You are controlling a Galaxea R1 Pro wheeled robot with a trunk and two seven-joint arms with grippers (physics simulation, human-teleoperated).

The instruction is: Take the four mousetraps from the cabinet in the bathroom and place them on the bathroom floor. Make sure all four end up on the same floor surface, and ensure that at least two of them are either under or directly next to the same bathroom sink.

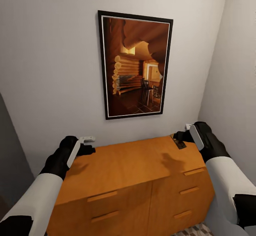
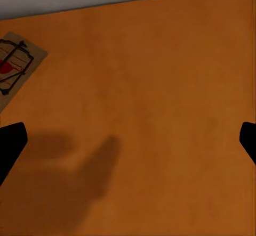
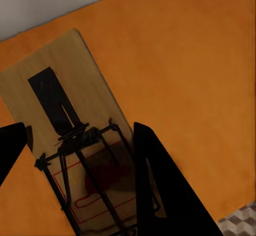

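Observation:
The orange-brown cabinet [image 1: 121, 165] [image 2: 160, 87] [image 3: 197, 76] stands against the wall. One tan mousetrap [image 1: 180, 144] [image 3: 69, 103] is held above the cabinet's back right corner. My right gripper [image 1: 179, 137] [image 3: 80, 140] holds it, one finger on each long edge, one dark finger [image 3: 160, 182] overlapping the board. Another mousetrap [image 2: 15, 65] lies near the top's back edge, off to one side of my left gripper [image 1: 89, 144] [image 2: 128, 140]. That gripper hovers open over bare wood near the top's back left corner.
A framed cabin picture [image 1: 135, 65] hangs on the grey wall above. A side wall [image 1: 234, 69] stands close on the right. Cube-pattern floor tiles [image 1: 199, 230] [image 3: 240, 222] show below the cabinet's right end. Drawer fronts with groove handles [image 1: 102, 196] face me.

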